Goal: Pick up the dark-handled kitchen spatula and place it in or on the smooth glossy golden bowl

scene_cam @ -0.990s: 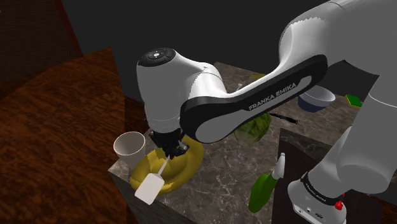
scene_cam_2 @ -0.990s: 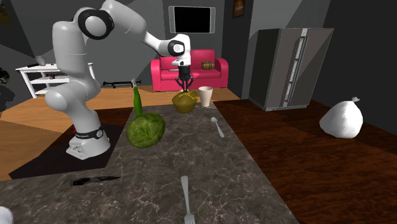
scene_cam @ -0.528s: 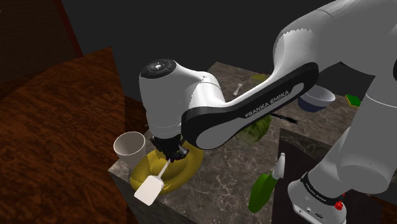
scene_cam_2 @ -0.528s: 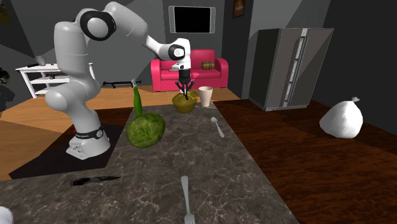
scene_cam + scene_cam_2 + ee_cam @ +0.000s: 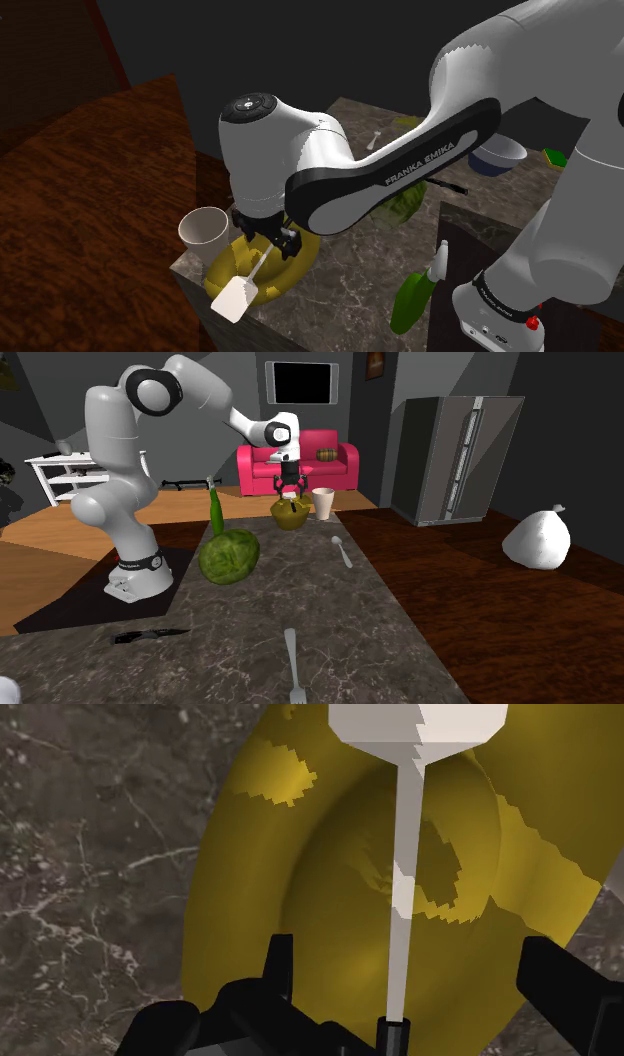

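Observation:
The golden bowl [image 5: 294, 266] stands at the stone counter's corner, next to a white cup [image 5: 203, 230]. The spatula [image 5: 240, 290] rests in the bowl, its white blade poking out over the rim and its thin pale shaft [image 5: 405, 894] running back to a dark handle [image 5: 393, 1034] under the hand. My gripper [image 5: 266, 238] hovers just above the bowl [image 5: 290, 516] and is open. In the wrist view the gripper [image 5: 415, 972] has its fingers [image 5: 280, 962] standing wide apart on either side of the shaft, touching nothing.
On the counter [image 5: 330, 602] are a green cabbage [image 5: 229, 556], a green bottle [image 5: 415, 295], a spoon [image 5: 342, 550], a fork [image 5: 293, 662], a knife [image 5: 150, 636] and a blue bowl [image 5: 497, 155]. The counter edge drops away just past the golden bowl and cup.
The fingers were shut on the spatula's handle and have spread apart, letting it go. The spatula now lies loose in the bowl, barely shifted. The arm has hardly moved.

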`<action>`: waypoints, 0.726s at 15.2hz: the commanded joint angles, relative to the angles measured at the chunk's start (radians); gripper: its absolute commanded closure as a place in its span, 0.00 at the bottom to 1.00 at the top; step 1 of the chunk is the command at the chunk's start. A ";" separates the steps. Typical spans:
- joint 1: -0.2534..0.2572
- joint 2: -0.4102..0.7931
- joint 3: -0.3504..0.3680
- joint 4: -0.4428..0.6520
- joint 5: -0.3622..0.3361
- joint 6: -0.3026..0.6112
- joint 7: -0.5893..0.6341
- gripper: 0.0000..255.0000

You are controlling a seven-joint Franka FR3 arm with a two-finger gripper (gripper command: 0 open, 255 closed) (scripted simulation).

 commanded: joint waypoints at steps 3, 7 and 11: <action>-0.006 -0.029 0.011 0.037 0.028 -0.057 -0.019 0.00; -0.009 -0.051 0.018 0.075 0.049 -0.110 -0.032 0.00; -0.009 -0.051 0.018 0.075 0.049 -0.110 -0.032 0.00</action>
